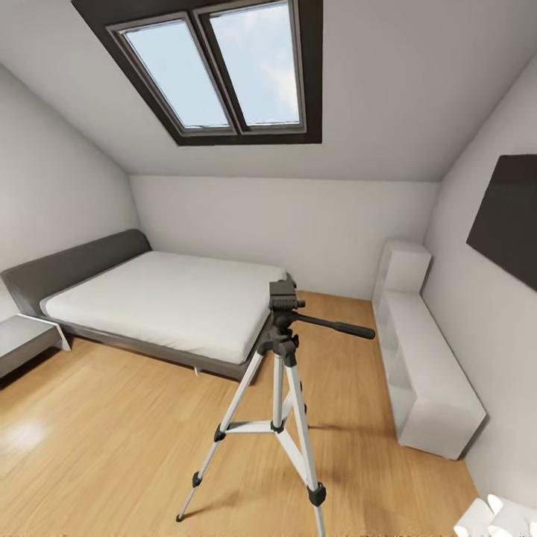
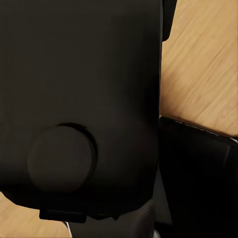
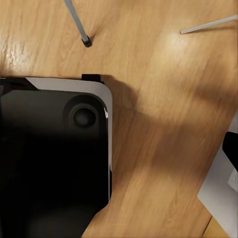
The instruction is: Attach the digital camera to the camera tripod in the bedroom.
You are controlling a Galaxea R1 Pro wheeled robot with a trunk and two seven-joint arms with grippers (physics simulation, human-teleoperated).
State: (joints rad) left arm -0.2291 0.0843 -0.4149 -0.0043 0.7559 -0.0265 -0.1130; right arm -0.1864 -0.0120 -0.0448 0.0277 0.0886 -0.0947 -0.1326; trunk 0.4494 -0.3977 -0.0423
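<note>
Tripod (image 1: 277, 373) upright on wood floor (image 1: 112, 462), bed (image 1: 160, 302) behind, shelf (image 1: 425, 373) right.

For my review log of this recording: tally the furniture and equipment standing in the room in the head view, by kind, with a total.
Camera tripod: 1
Bed: 1
White shelf unit along the right wall: 1
Grey side table at the left edge: 1
Total: 4
</note>
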